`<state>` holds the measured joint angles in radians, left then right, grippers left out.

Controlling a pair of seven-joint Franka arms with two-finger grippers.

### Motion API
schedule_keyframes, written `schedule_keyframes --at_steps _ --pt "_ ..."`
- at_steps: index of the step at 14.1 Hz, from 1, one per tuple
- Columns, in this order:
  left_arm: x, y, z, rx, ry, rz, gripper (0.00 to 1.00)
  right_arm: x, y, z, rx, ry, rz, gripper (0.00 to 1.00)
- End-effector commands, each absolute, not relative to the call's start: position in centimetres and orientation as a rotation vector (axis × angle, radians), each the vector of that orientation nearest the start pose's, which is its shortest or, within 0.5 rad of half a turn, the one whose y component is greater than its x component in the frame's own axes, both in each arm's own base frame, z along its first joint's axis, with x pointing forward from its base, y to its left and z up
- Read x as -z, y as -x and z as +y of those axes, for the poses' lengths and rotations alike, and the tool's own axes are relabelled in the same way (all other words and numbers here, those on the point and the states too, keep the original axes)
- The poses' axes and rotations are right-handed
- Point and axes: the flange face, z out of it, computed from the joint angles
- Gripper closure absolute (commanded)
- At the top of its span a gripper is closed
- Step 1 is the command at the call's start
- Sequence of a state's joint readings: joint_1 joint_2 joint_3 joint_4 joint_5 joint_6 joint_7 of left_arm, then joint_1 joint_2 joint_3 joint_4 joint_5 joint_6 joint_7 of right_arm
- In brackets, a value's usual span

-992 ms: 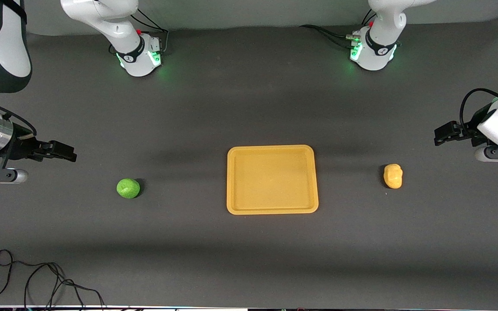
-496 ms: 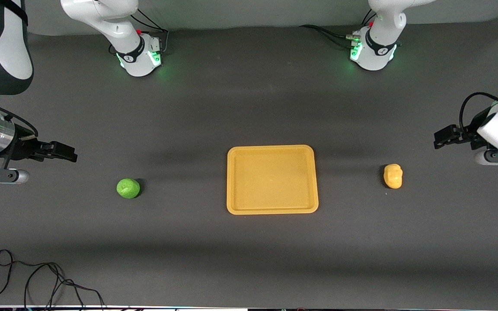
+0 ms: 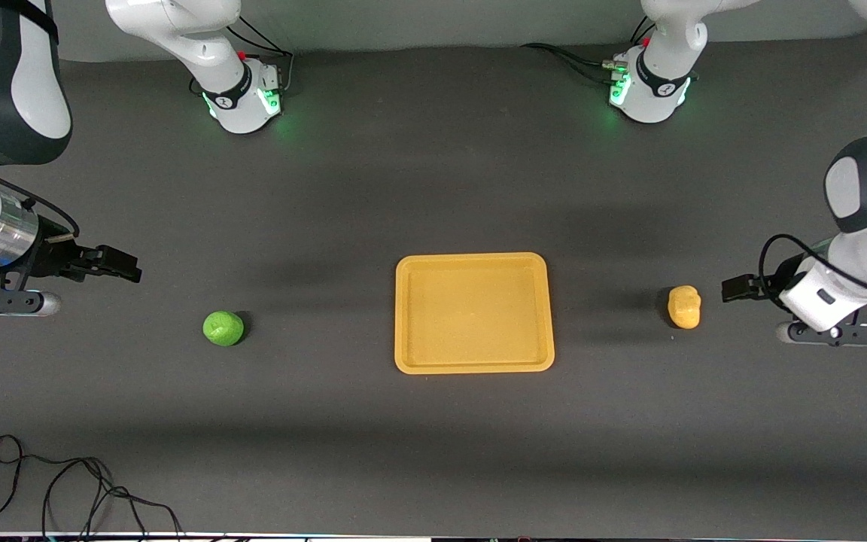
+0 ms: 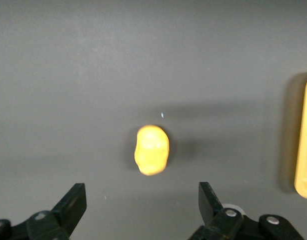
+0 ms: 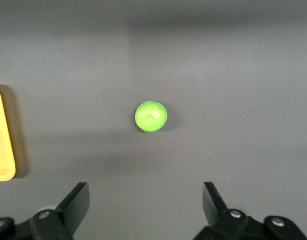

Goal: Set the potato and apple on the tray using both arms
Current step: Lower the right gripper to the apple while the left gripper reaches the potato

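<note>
Front view: left end effector (image 3: 731, 289) hangs high at the left arm's table edge beside the lumpy potato (image 3: 684, 306); right end effector (image 3: 126, 265) hovers near the round apple (image 3: 223, 328); flat rimmed tray (image 3: 474, 365) sits mid-table
Left wrist view: fingers (image 4: 73, 204) spread wide, glossy potato (image 4: 152, 149) lies apart from them
Right wrist view: fingers (image 5: 77, 201) spread wide, apple (image 5: 151, 116) lies apart from them

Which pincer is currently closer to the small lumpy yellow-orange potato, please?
The left pincer. It hangs open just beside the small lumpy yellow-orange potato, toward the left arm's end of the table. The right pincer, also open, is near the round green apple.
</note>
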<state>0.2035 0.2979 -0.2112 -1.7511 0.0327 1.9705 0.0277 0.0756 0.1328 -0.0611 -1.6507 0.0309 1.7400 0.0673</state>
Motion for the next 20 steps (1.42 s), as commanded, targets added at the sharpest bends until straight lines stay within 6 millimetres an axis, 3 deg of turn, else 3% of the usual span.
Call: schedule_keyframes --at_steps 1,5,9,11,14,16,20 --pt "-32.2 -64.3 0.4 -0.048 3.175 0.084 0.00 -52.4 -59.4 1.7 -0.058 3.116 0.050 0.00" --pt "-26.0 -61.2 0.5 -0.034 3.164 0.072 0.00 -49.2 -60.3 1.4 -0.111 3.117 0.065 0.00" --pt "-24.1 -59.3 0.6 -0.053 3.164 0.070 0.00 -43.9 -60.6 1.5 -0.094 3.117 0.069 0.00" --pt "-23.5 -58.7 0.5 -0.039 3.165 0.073 0.00 -39.6 -61.4 1.8 -0.053 3.118 0.072 0.00" --pt "-22.4 -57.7 0.3 -0.029 3.168 0.079 0.00 -29.8 -61.8 3.2 -0.067 3.131 0.072 0.00" --pt "-22.2 -57.5 -0.1 -0.036 3.168 0.087 0.01 -26.0 -61.5 2.8 -0.045 3.135 0.085 0.00" --pt "-22.4 -57.5 -0.3 -0.029 3.167 0.092 0.52 -23.9 -61.2 3.3 -0.069 3.124 0.164 0.00"
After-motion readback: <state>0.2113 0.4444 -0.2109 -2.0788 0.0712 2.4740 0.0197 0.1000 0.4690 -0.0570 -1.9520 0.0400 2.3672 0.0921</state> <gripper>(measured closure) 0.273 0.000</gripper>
